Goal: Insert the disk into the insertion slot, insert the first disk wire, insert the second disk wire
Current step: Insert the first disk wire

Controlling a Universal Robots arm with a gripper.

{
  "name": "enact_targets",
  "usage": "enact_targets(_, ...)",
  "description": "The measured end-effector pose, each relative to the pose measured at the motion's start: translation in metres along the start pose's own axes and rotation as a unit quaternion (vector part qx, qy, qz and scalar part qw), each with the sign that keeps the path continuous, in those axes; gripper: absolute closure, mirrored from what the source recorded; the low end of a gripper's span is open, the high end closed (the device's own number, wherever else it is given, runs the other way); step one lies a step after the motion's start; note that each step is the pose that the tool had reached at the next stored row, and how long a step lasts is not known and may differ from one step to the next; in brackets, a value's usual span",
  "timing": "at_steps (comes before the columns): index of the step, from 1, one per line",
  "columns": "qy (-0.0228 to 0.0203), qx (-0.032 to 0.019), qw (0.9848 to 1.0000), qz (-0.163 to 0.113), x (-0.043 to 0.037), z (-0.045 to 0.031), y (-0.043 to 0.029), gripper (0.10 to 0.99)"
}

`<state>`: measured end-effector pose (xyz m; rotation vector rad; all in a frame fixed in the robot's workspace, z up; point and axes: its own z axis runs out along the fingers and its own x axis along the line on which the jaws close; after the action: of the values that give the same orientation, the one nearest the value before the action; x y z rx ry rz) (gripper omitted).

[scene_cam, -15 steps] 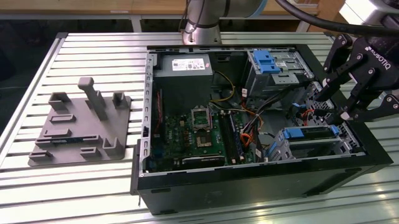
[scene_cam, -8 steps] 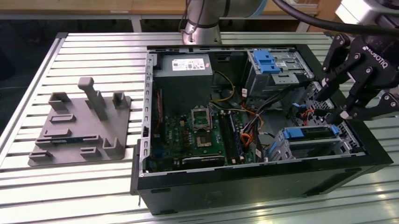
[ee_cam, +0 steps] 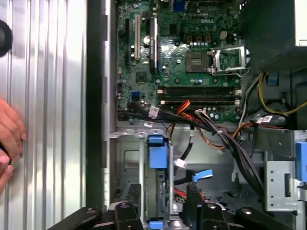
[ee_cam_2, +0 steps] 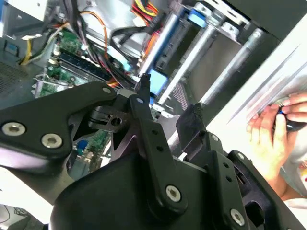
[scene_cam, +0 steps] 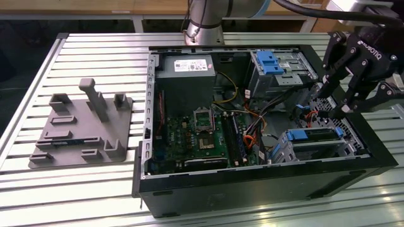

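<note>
The disk (scene_cam: 313, 135), silver in its bright blue caddy, lies inside the insertion slot (scene_cam: 328, 150), a silver perforated cage at the near right corner of the open computer case. In the first wrist view the caddy's blue handle marks the disk (ee_cam: 158, 154) within the cage (ee_cam: 125, 165). My gripper (scene_cam: 331, 113) hangs just above the cage, open, with nothing between its fingers. In the first wrist view the gripper (ee_cam: 161, 191) straddles the caddy's end. A black cable with a blue plug (ee_cam: 202, 175) and a red cable (ee_cam: 180, 192) lie loose beside the disk. My gripper (ee_cam_2: 168, 98) also shows in the second wrist view.
A taller grey cage with a blue latch (scene_cam: 271, 64) and the power supply (scene_cam: 186, 66) stand at the back of the case. The motherboard (scene_cam: 202, 132) fills its middle. A grey fixture plate (scene_cam: 82, 127) sits on the slatted table (scene_cam: 75, 189). A person's hand (ee_cam: 9, 139) rests beside the case.
</note>
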<state>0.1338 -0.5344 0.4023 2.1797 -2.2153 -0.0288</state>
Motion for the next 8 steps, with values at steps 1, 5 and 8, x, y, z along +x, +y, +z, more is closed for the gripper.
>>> enact_targets(1, 0.0000, 0.0002, 1.0000, 0.000, -0.0044, 0.0003, 0.0001, 0.584)
enact_targets(5, 0.0000, 0.0014, 1.0000, 0.000, -0.0228, 0.0016, 0.0003, 0.584)
enact_targets(8, 0.0017, 0.0016, 1.0000, 0.002, -0.0299, 0.0027, -0.0008, 0.584)
